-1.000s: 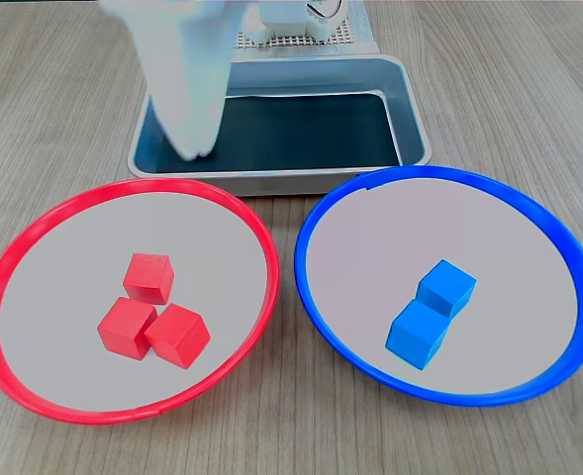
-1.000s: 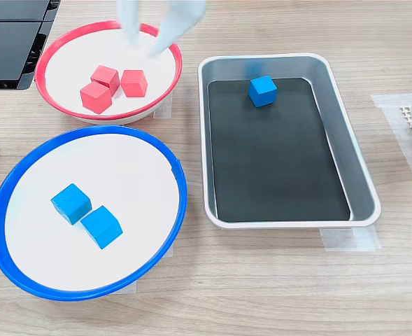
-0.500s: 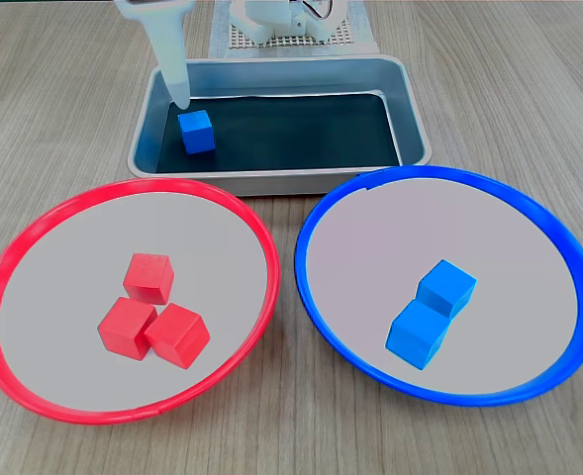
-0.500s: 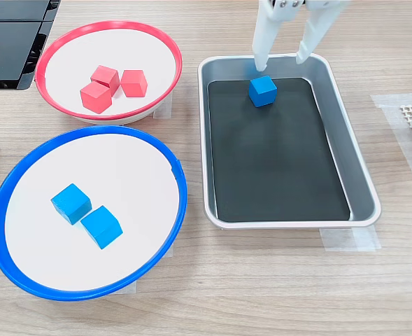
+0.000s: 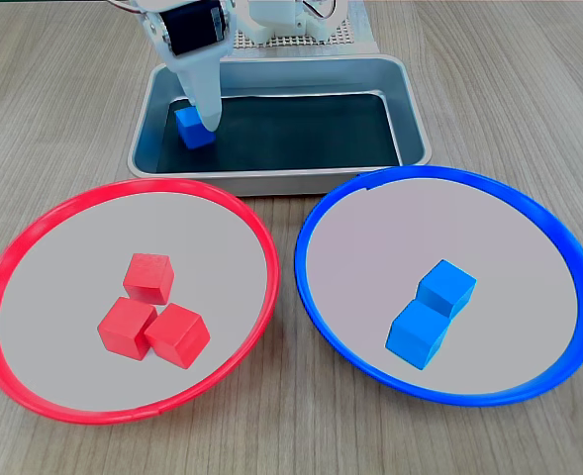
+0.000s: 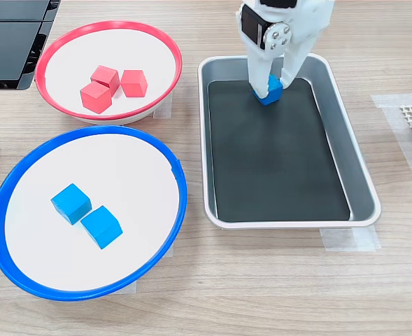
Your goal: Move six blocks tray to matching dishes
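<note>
One blue block (image 6: 269, 93) lies at the far end of the silver tray (image 6: 363, 189), on its dark floor. My white gripper (image 6: 269, 87) reaches down into the tray with a finger pressed to each side of that block, shut on it. In a fixed view the gripper (image 5: 198, 123) partly covers the blue block (image 5: 188, 129) at the left of the tray (image 5: 271, 180). The red-rimmed dish (image 5: 14, 247) holds three red blocks (image 5: 148, 278). In the blue-rimmed dish (image 5: 316, 228) two blue blocks (image 5: 445, 288) touch each other.
The arm's base stands on a perforated mat (image 5: 291, 41) behind the tray. A black object (image 6: 13, 42) lies beside the red-rimmed dish (image 6: 48, 49). Bare wooden tabletop (image 6: 261, 294) surrounds the dishes and the tray.
The gripper swung from over the red-rimmed dish to the tray, then dropped around the blue block and closed on it. The block shifted slightly on the tray floor.
</note>
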Controlling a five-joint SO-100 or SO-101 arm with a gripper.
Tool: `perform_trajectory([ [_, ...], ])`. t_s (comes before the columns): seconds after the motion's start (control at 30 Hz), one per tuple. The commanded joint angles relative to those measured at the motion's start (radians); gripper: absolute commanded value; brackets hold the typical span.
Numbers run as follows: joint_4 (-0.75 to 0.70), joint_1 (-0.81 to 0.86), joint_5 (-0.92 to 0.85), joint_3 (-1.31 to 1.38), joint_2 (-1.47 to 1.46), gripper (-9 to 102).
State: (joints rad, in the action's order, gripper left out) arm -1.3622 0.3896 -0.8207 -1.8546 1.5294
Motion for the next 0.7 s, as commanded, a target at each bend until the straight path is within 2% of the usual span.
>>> perform_trajectory([
  [0.0,-0.031,0.009,0.006,0.04,0.009,0],
  [0.13,-0.018,0.018,-0.02,0.046,0.018,0],
  [0.23,-0.133,-0.04,-0.032,0.091,0.04,0],
  [0.37,-0.143,-0.235,0.166,0.225,0.064,0],
  [0.43,-0.061,-0.333,0.296,0.305,0.06,0],
  [0.5,0.08,-0.437,0.419,0.365,0.055,0],
  [0.67,0.449,-0.67,0.529,0.376,0.048,0],
])
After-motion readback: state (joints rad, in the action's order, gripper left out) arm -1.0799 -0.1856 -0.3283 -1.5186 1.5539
